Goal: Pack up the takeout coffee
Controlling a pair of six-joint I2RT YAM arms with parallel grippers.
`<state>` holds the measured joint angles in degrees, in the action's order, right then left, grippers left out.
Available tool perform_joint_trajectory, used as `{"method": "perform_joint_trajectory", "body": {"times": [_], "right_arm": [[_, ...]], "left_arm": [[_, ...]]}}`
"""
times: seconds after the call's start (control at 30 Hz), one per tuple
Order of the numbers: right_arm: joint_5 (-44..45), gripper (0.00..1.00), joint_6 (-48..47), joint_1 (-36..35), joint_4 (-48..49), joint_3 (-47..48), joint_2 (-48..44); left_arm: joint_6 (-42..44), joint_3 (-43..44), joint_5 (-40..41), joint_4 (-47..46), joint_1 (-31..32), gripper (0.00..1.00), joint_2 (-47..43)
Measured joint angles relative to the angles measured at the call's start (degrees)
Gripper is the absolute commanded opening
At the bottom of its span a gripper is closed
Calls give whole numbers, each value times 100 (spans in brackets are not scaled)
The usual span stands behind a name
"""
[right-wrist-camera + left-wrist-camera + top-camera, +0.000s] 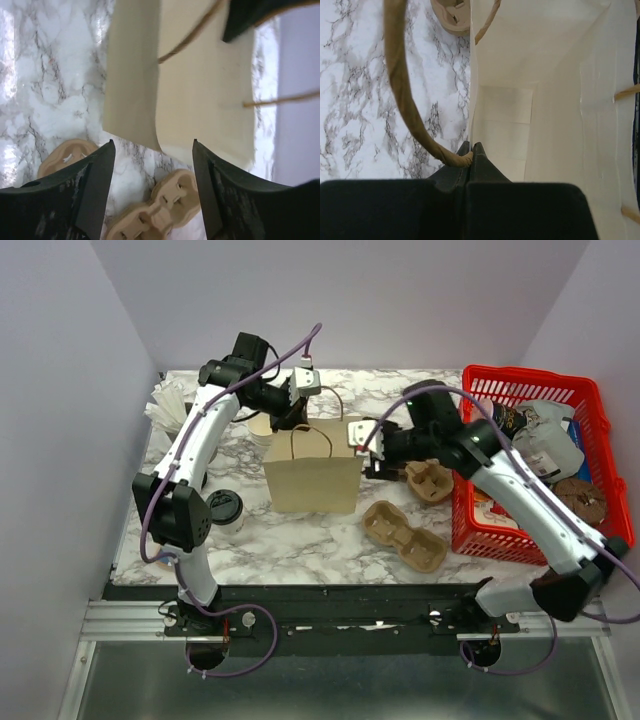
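Takeout coffee [226, 511] — white cup, black lid — near paper bag [312, 480].

A: Where is room opening up?
B: The paper bag [313, 475] is standing with its mouth gaping upward. The left wrist view is showing only bare walls and floor inside.
A: Is anything crowding the mouth?
B: The left gripper [471, 147] is pinching the far rim, and a handle [394, 50] is arching beside it. The right gripper [152, 145], jaws apart, is sitting just beside the bag's right side.
A: And around the takeout coffee [225, 508]?
B: The left arm [200, 440] is hanging just to its left. Marble [290, 535] between cup and bag is showing bare. To the right, two cardboard carriers [404, 536] and a red basket [462, 510] are taking up the tabletop.
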<state>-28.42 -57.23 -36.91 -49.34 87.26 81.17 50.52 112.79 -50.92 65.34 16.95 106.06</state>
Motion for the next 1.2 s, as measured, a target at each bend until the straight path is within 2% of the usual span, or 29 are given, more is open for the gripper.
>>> {"method": "perform_joint_trajectory", "body": {"times": [0.17, 0.27, 0.47, 0.57, 0.87, 1.2], "right_arm": [[446, 71, 920, 129, -42, -651, -1486], [590, 69, 1399, 175, -393, -1167, -1882], [820, 62, 1985, 262, -713, -2396, -1467], [1034, 55, 2238, 299, -778, -2559, -1060], [1475, 54, 3198, 317, -579, -2599, -168], [1502, 51, 3681, 317, -649, -2780, -313]], "left_arm": [[-590, -743, 166, -494, 7, 0, -621], [-1078, -1123, 267, -813, 7, 0, -990], [-2006, -2260, 522, -1434, 7, 0, -1834], [-2275, -2518, 599, -1569, 7, 0, -2024], [-2787, -2634, 702, -1836, 7, 0, -2063], [-3056, -2636, 953, -1989, -219, 0, -2039]]}}
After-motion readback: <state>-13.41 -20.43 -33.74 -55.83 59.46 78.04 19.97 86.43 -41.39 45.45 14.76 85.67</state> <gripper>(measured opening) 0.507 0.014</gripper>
